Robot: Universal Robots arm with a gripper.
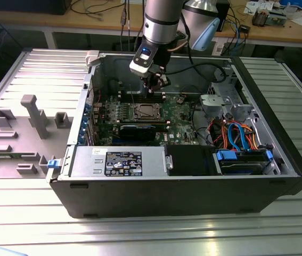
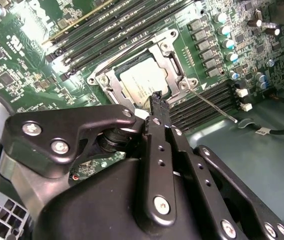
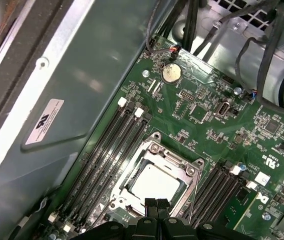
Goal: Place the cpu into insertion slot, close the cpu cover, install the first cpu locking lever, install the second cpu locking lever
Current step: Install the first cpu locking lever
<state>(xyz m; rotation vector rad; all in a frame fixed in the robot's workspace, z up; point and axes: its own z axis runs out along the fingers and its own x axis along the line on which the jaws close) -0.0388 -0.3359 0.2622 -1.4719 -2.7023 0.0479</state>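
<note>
The cpu (image 2: 143, 84) (image 3: 154, 183) lies flat in the insertion slot (image 1: 145, 112), its dull silver top showing in both wrist views. The cpu cover (image 2: 175, 64) (image 3: 173, 161), a thin silvery frame, lies down around the chip. A thin locking lever (image 2: 213, 104) juts out from one socket corner over the black memory slots. My gripper (image 1: 156, 85) (image 2: 156, 96) (image 3: 156, 203) hangs just above the socket's edge, its two dark fingertips (image 3: 151, 203) pressed together, shut with nothing between them.
The socket sits on a green motherboard (image 1: 181, 114) inside an open computer case (image 1: 140, 192), flanked by long black memory slots (image 3: 112, 145). A power supply (image 1: 120, 161), drive bay (image 1: 244, 161) and coloured cables (image 1: 236, 133) lie nearby. A grey fixture (image 1: 33, 114) stands at the exterior view's left.
</note>
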